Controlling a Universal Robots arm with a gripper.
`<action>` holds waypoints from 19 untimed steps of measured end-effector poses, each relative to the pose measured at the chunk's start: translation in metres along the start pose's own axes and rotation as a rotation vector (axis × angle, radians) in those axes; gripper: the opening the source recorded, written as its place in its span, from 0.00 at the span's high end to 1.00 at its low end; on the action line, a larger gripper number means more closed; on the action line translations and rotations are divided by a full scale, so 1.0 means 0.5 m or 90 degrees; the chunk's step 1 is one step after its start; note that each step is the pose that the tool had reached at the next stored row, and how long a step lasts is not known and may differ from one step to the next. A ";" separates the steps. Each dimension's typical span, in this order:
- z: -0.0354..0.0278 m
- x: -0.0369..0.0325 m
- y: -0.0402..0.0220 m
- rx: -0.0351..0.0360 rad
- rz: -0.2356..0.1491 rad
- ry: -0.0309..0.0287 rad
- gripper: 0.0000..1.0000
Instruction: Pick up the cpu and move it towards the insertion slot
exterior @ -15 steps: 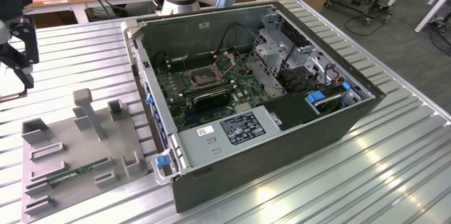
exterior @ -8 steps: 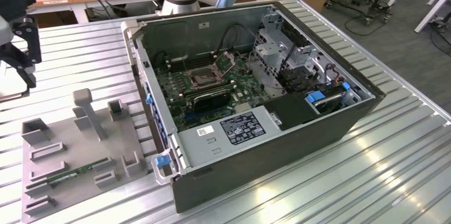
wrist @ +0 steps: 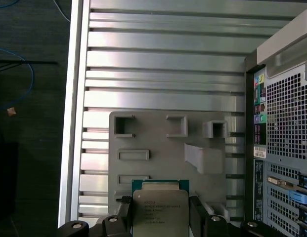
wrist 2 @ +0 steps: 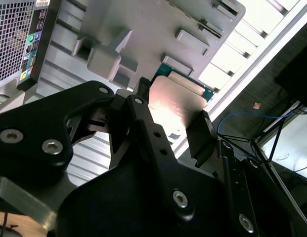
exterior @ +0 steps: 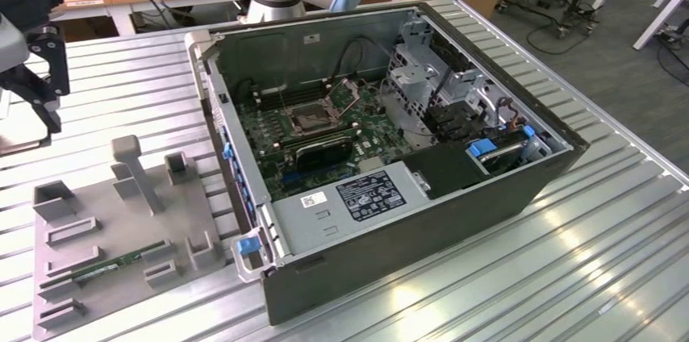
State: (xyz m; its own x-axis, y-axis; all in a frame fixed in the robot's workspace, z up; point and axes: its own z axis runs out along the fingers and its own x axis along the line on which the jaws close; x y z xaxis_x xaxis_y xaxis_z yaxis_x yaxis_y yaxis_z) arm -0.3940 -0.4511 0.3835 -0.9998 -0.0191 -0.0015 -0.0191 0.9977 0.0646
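In both wrist views my gripper (wrist: pixel 159 206) (wrist 2: pixel 174 112) is shut on the cpu (wrist: pixel 159 215) (wrist 2: pixel 175 101), a flat silver square with a green rim, with one black finger on each of two opposite edges. The chip hangs above the grey fixture plate (wrist: pixel 163 138) (wrist 2: pixel 158 24). In the exterior view the gripper (exterior: pixel 43 104) sits at the far left, raised over the table and well away from the open computer case (exterior: pixel 431 221). The insertion slot (exterior: pixel 310 114), a dark square socket in a metal frame, lies on the green motherboard inside that case.
The grey fixture plate (exterior: pixel 119 221) carries upright blocks and a green memory stick (exterior: pixel 119 263). The case's rear panel (wrist: pixel 282 123) stands beside the plate. The slatted metal table (exterior: pixel 603 261) ends at an edge (wrist: pixel 74 98) near the gripper; desks and carts stand beyond.
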 end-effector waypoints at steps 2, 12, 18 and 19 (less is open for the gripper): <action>0.000 -0.003 0.000 0.0000 0.000 0.0000 0.45; 0.000 -0.024 0.000 0.0000 0.000 0.0001 0.45; 0.000 -0.038 -0.001 0.0000 0.000 0.0000 0.45; 0.000 -0.041 -0.001 0.0001 0.000 0.0001 0.45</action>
State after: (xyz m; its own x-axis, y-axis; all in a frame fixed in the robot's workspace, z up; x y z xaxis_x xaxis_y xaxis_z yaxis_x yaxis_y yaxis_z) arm -0.3734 -0.4510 0.3836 -0.9998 -0.0191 -0.0013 -0.0191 0.9977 0.0645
